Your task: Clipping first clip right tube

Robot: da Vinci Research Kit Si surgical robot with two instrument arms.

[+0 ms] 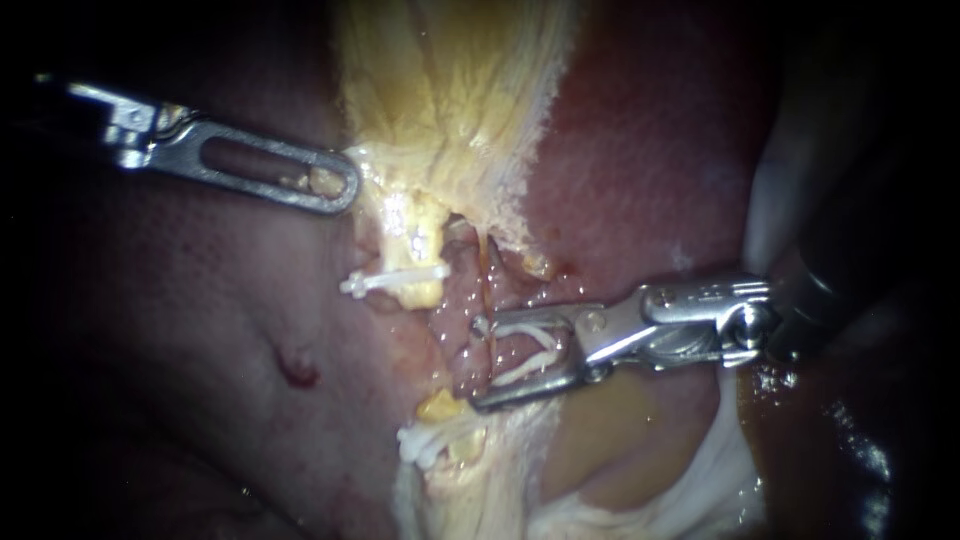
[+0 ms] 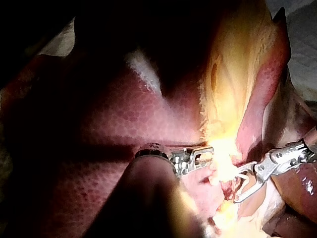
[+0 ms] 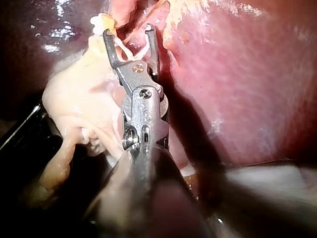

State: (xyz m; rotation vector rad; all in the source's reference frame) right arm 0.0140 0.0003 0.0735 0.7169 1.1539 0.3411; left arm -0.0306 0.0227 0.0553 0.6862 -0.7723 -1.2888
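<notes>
- right instrument's hand [image 1: 482, 365]: spread wide, carrying an open white clip [image 1: 522, 338], one leg seated along each jaw
- right tube [image 1: 480, 295] appears to sit between the tips, inside the clip's mouth
- clip not closed yet
- left tube's clip [image 1: 395, 280] already on
- left instrument [image 1: 300, 175] rests at the yellow tissue [image 1: 460, 90]; can't tell its hold
- my read: placement not finished yet; squeeze and release remain

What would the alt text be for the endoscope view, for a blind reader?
The right instrument holds an open white clip in its jaws at a thin tube. The left instrument touches yellowish tissue above a second clip already on another tube. The liver lies on both sides.
</notes>
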